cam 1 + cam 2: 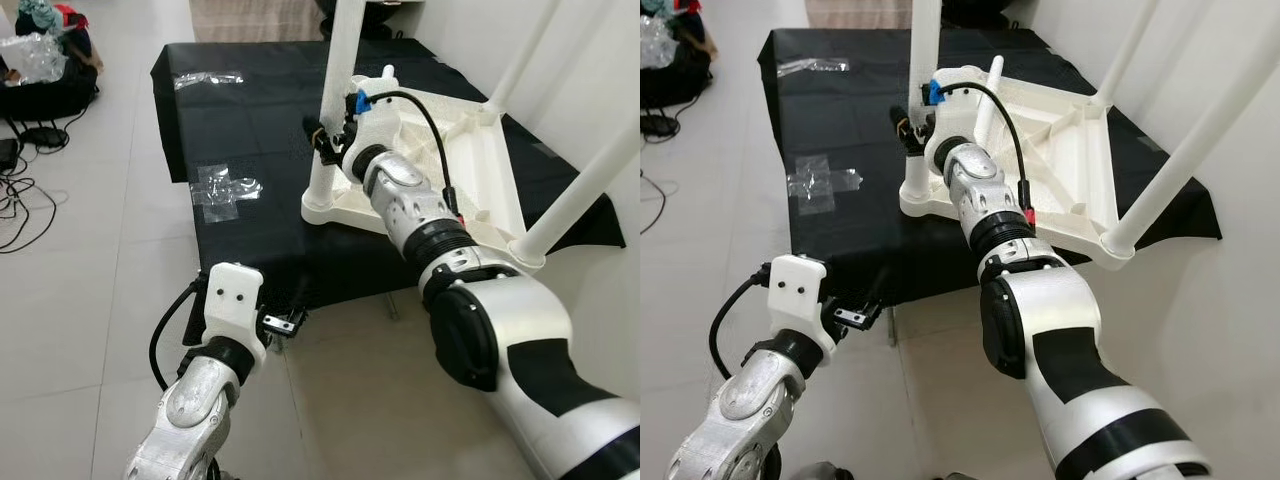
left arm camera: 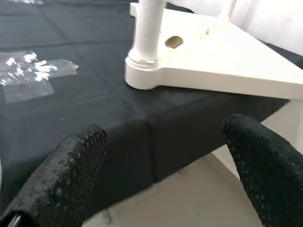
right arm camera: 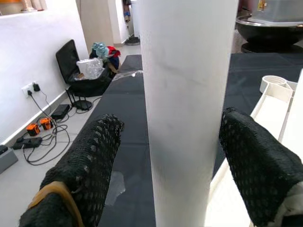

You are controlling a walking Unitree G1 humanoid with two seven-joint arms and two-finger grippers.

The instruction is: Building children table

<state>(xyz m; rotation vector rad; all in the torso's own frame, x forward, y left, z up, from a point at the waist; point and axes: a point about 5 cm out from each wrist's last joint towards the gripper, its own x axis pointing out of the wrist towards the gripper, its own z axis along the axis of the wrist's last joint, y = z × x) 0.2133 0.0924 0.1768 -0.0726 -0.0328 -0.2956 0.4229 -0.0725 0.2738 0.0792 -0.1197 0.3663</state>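
At upper centre, we see the right tool [image 1: 328, 133] spread wide around the white round plastic table leg [image 1: 340, 60], not pinching it. The left tool [image 1: 283, 322], lower left, is spread, holding nothing.

Table frame [image 1: 480, 150]: white plastic, smooth, faint sheen. Table leg [image 3: 187, 109]: white, matt, lightly scuffed. Ground sheet [image 1: 250, 130]: black cloth, matt, creased. Wrappers [image 1: 225, 188]: clear plastic film, glossy, crinkled. Floor [image 1: 90, 290]: pale tile, satin. Gripper fingers [image 2: 71, 165]: black rubbery pads, dimpled texture. Arms [image 1: 410, 205]: silver metal, white glossy shells.
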